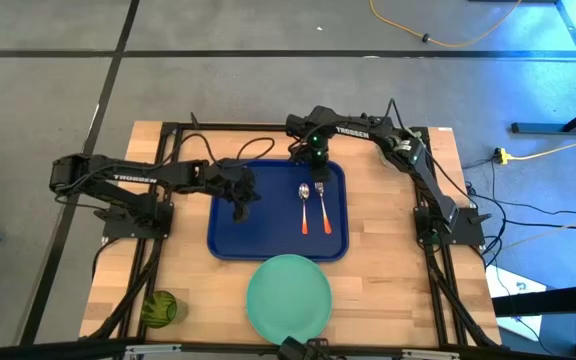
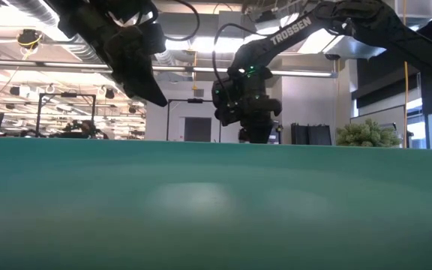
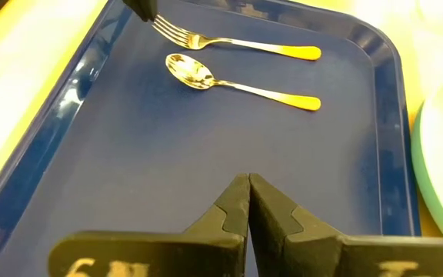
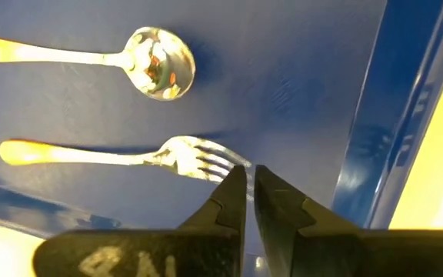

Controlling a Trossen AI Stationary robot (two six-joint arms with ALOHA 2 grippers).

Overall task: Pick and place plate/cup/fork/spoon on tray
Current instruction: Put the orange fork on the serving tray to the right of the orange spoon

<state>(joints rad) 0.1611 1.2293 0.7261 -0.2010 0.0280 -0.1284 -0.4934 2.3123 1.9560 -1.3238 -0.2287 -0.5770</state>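
The cup (image 1: 160,308) stands at the table's near left corner, well off the tray (image 1: 230,236) — a light, smooth tumbler, probably slippery, best pinched across its rim or wall. The left gripper (image 1: 240,190) hovers over the tray's left half, fingers (image 3: 229,211) pressed together on nothing. The plate (image 1: 288,296) lies just in front of the tray; flat and rigid, it offers only its edge. Spoon (image 1: 304,206) and fork (image 1: 322,206) already lie side by side on the tray's right half. The right gripper (image 1: 315,152) sits at the tray's far rim by the fork tines, fingers seemingly closed and empty.
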